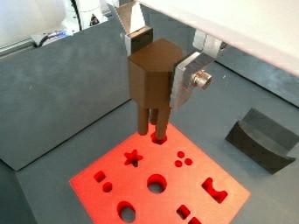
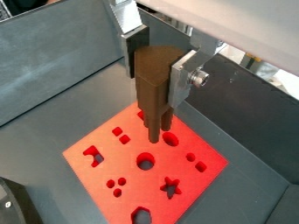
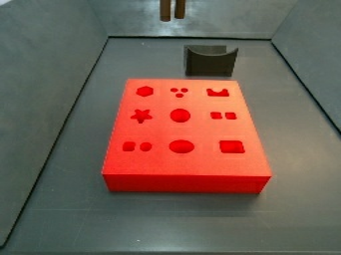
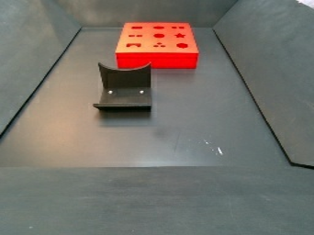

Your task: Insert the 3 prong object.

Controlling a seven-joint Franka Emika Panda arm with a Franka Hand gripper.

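Note:
My gripper is shut on the 3 prong object, a dark brown piece with a hexagonal body and thin prongs pointing down. It shows the same way in both wrist views. It hangs above the red block, which has several shaped holes. In the wrist views the prong tips are in the air over the block's upper part. In a side view only the prong tips show, at the frame's upper edge, high above the block. The gripper is out of the view that shows the block far off.
The dark grey curved fixture stands on the floor just beyond the red block, and shows closer in a side view and in a wrist view. Grey walls enclose the dark floor.

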